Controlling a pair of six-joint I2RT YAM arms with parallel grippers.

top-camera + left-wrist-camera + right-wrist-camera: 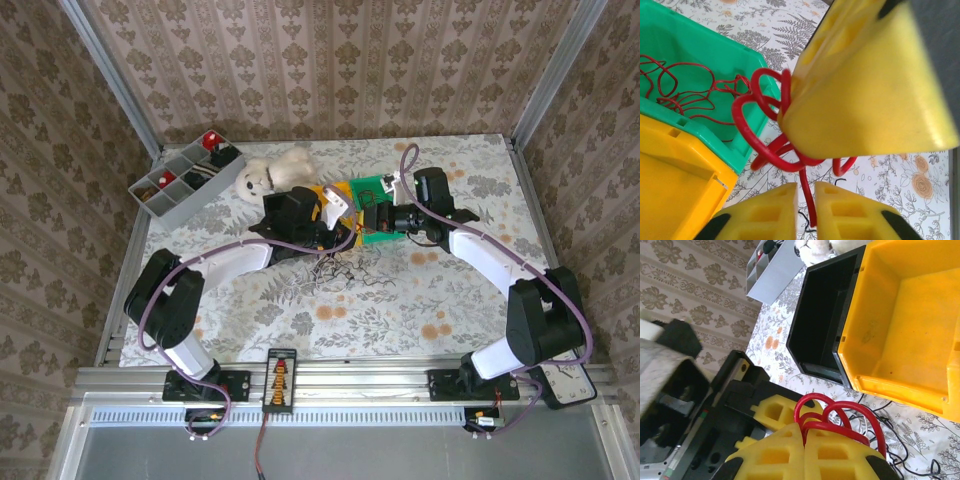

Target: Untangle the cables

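A red cable [767, 150] hangs in loops between my two grippers, above the floral table. In the left wrist view, my left gripper [806, 189] is closing its yellow pads on one straight end of it. My right gripper [804, 432] is shut on the bunched red loops [840, 412]; one of its fingers [865, 85] looms large in the left wrist view. From above, both grippers [338, 238] [372, 222] meet at the table's middle. A tangle of thin black cables [335, 268] lies just below them. More red cables [685, 90] lie in the green bin [700, 132].
A yellow bin [905, 315] and a black bin [820, 320] stand side by side next to the green bin [372, 185]. A grey compartment tray [185, 180] and a white plush toy [270, 172] sit at the back left. Patterned walls enclose the table.
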